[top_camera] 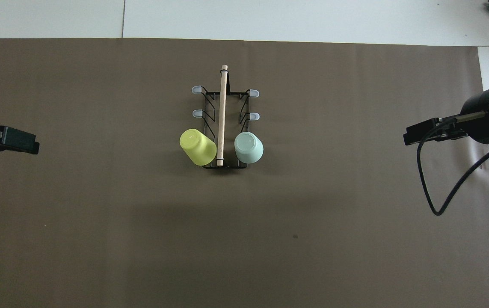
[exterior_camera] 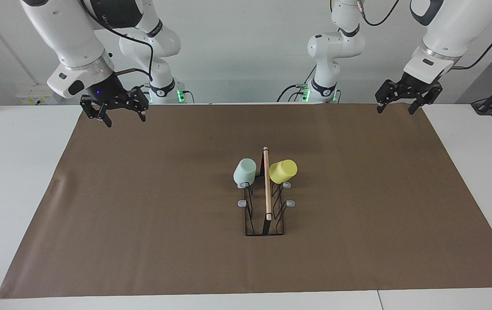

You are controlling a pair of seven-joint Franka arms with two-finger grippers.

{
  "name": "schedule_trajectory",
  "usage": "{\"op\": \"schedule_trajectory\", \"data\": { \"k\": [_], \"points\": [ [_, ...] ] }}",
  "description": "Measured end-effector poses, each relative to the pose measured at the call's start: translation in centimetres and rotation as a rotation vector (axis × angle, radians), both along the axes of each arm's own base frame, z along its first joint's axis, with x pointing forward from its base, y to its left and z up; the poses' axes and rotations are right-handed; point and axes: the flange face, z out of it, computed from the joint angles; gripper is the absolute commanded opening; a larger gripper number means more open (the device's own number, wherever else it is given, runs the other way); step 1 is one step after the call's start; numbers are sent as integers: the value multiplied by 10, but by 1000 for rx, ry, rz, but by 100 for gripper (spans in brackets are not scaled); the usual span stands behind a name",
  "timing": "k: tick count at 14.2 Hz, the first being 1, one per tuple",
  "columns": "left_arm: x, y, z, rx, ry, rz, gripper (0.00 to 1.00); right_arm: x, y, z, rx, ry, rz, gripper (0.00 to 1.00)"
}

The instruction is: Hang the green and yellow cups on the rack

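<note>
Brown paper covers the table as both arms wait: left gripper (exterior_camera: 394, 107) and right gripper (exterior_camera: 121, 114) hover spread and empty, well apart from the central rack (exterior_camera: 266, 202), where green cup (exterior_camera: 245, 171) and yellow cup (exterior_camera: 283, 170) hang.

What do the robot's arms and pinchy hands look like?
Both arms are glossy white with rounded joints and black bands. A silver ring sits at each wrist. Black cables loop along them. The right gripper and left gripper are black, each with two fingers. A tiny blue light glows above the right gripper.
</note>
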Motion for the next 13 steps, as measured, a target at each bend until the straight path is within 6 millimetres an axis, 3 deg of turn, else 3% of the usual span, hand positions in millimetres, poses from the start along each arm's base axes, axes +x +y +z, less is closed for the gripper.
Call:
{"op": "schedule_trajectory", "data": {
  "k": [13],
  "points": [
    [-5, -1, 0, 5, 34, -4, 100, 2, -1, 2, 1, -17, -3, 100]
  ]
}}
